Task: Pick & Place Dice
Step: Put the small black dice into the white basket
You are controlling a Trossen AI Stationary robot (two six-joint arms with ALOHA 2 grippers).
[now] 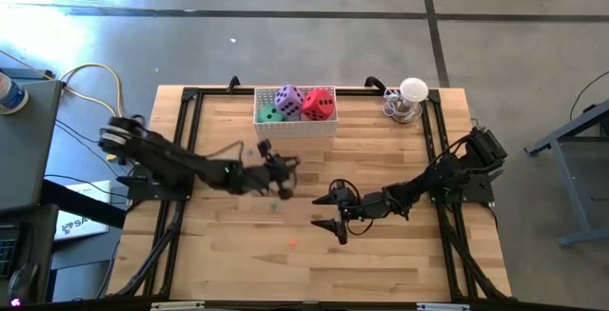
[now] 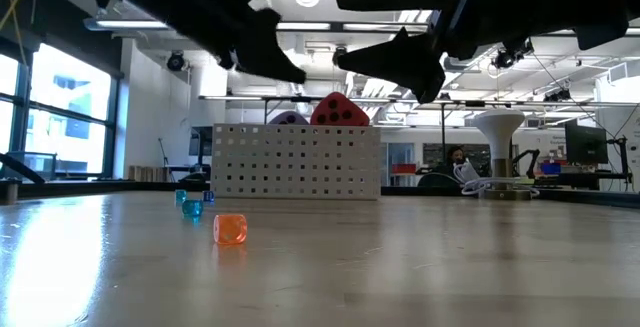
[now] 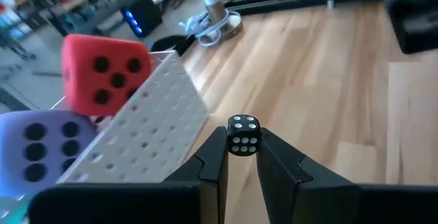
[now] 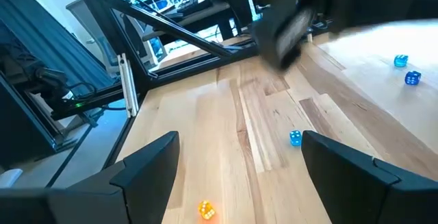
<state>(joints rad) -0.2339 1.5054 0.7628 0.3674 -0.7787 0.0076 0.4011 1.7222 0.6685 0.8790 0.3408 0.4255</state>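
The table (image 1: 381, 254) holds a few small loose dice under both arms. The white basket (image 1: 295, 128) stands just ahead of the left gripper (image 3: 243, 145) and a little to one side. It holds the red die (image 3: 102, 73), purple die (image 3: 41, 142) and green die (image 1: 271, 113). No pink die can be made out, and it may sit behind the others. The left gripper is pinched narrow on a small black die (image 3: 243, 135), held at the fingertips above the wood, short of the basket wall. If that die is bound for the basket, the step would likely go best by lifting clear of the rim first. The gripper would then carry over an open spot beside the big cubes and release low so the die does not bounce out. The right gripper (image 1: 335, 211) hangs part open and empty, near the left one, over the table's middle. An orange die (image 4: 205, 210) lies just below it and a blue die (image 4: 295, 138) a little ahead. The basket's floor and the left fingers' pad contact are hidden.
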